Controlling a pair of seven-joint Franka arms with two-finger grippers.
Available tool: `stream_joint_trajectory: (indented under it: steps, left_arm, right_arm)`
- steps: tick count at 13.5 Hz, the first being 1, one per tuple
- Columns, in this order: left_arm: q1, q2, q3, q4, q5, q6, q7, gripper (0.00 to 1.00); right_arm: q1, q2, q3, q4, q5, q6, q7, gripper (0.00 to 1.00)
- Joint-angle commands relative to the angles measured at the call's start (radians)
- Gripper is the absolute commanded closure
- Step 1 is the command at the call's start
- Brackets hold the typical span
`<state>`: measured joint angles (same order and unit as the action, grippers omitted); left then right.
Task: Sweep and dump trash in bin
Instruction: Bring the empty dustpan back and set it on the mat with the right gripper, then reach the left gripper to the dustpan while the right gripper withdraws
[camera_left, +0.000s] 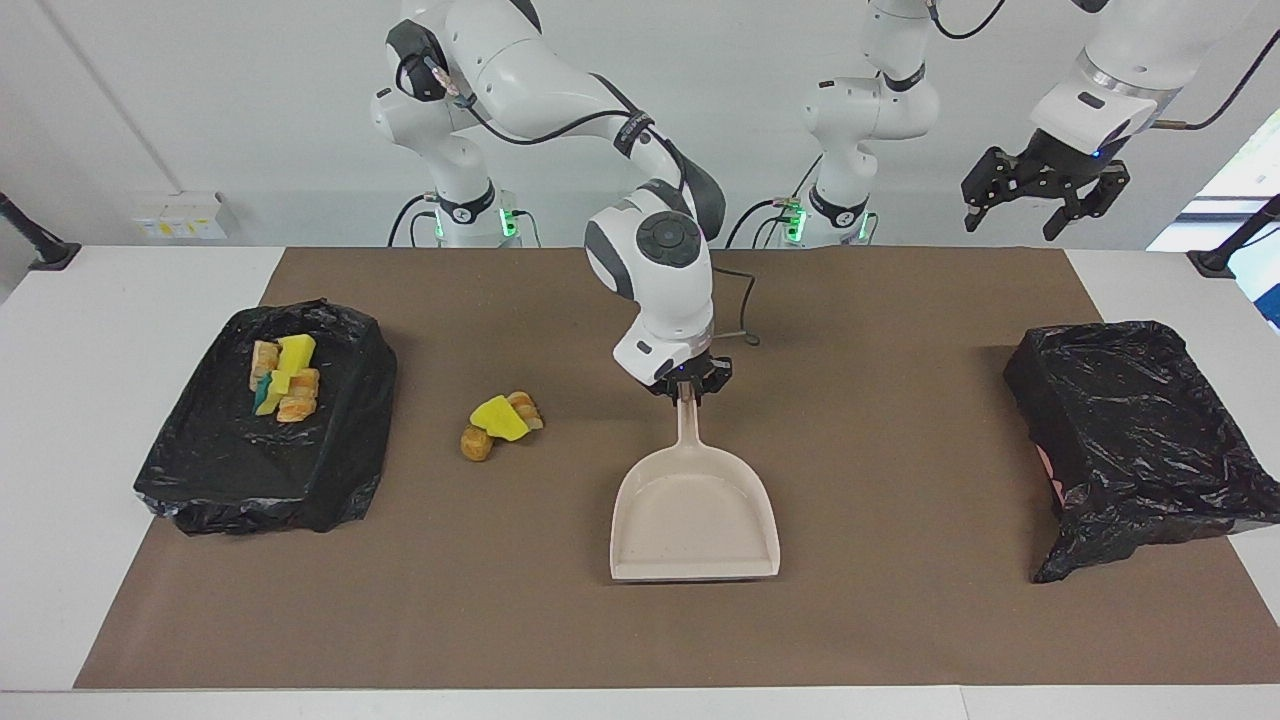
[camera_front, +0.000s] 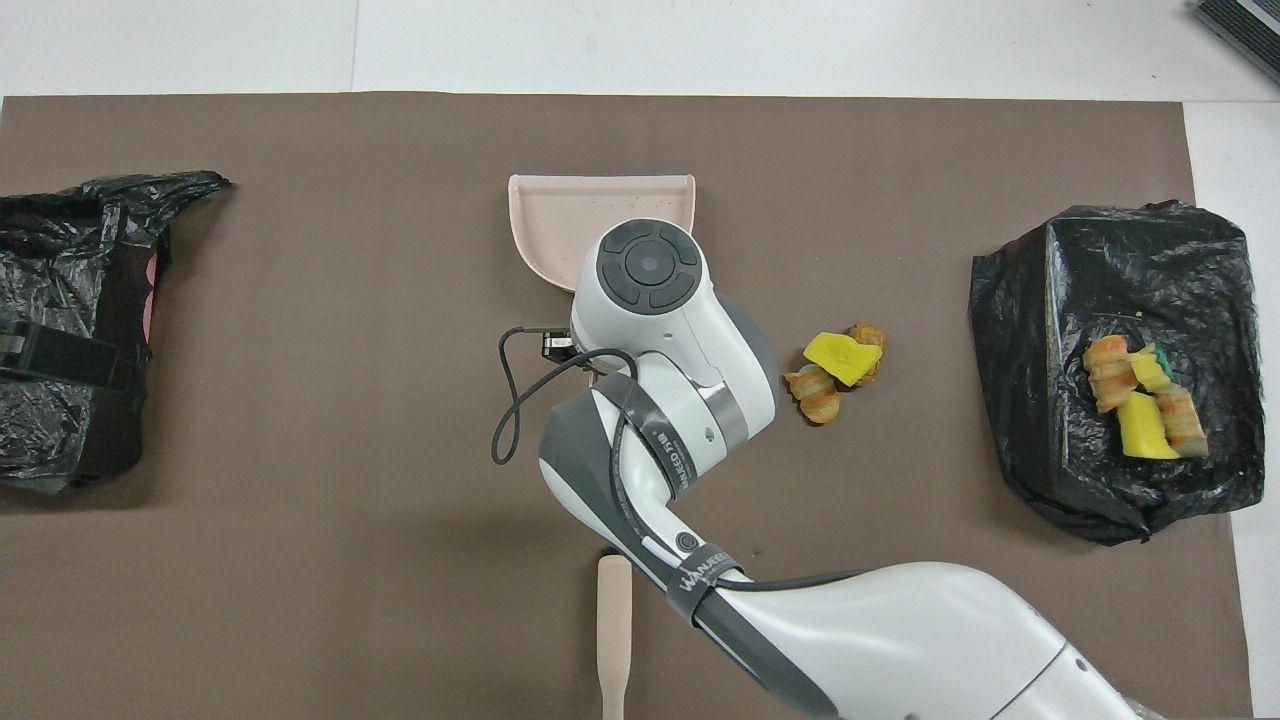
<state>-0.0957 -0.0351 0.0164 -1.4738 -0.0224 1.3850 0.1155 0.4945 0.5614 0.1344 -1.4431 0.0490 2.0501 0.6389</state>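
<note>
Beige dustpan (camera_left: 694, 520) hangs from my right gripper (camera_left: 687, 391), clamped on its handle. Loose trash (camera_left: 499, 423) lies beside the dustpan toward the right arm's end, off its side wall, not its mouth. My left gripper (camera_left: 1040, 192) waits aloft, fingers spread, empty.

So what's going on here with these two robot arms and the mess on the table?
The right gripper is shut on the handle of a beige plastic dustpan, whose pan is empty. A small pile of yellow sponge and brown bread-like scraps lies on the brown mat. More scraps already sit in the black bag-lined bin at the right arm's end. The left gripper waits open in the air. A beige brush lies untouched.
</note>
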Motion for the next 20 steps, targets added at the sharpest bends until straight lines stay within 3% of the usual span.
stream_joint_trajectory:
  steps: [1, 3, 4, 5, 6, 10, 15, 17, 20]
  left_arm:
    - [0.001, -0.051, 0.001, -0.063, -0.004, 0.0, 0.012, 0.0]
    - [0.001, -0.051, 0.001, -0.063, -0.004, 0.0, 0.01, 0.0]
    - [0.001, -0.051, 0.001, -0.065, -0.004, 0.0, 0.009, 0.0]
    - [0.002, -0.051, 0.001, -0.063, -0.004, 0.0, 0.009, 0.0]
    - [0.005, -0.051, 0.001, -0.063, -0.004, 0.005, 0.009, 0.0]
    - [0.014, -0.039, 0.001, -0.054, -0.004, 0.017, 0.007, 0.0]
    - [0.004, 0.033, -0.007, -0.023, 0.004, 0.046, 0.006, 0.0]
    - [-0.018, 0.124, -0.018, 0.053, 0.016, 0.054, 0.004, 0.0]
    - [-0.091, 0.23, -0.018, 0.131, 0.036, 0.138, -0.011, 0.0]
  right_arm:
    - [-0.007, -0.003, 0.004, -0.026, 0.023, 0.038, 0.019, 1.0]
    - [-0.005, 0.002, 0.004, -0.036, 0.023, 0.041, 0.016, 1.0]
    - [-0.004, 0.003, 0.004, -0.037, 0.026, 0.042, 0.021, 0.92]
    - [-0.008, 0.002, 0.004, -0.031, 0.023, 0.038, 0.021, 0.55]
    - [-0.007, 0.003, 0.004, -0.025, 0.017, 0.039, 0.013, 0.01]
    - [-0.01, -0.053, 0.004, -0.031, 0.026, 0.018, 0.005, 0.0]
    - [-0.019, -0.178, 0.007, -0.057, 0.061, -0.169, -0.062, 0.0]
    - [-0.005, -0.248, 0.007, -0.114, 0.063, -0.229, -0.053, 0.0]
    - [0.03, -0.397, 0.008, -0.29, 0.132, -0.24, -0.021, 0.0]
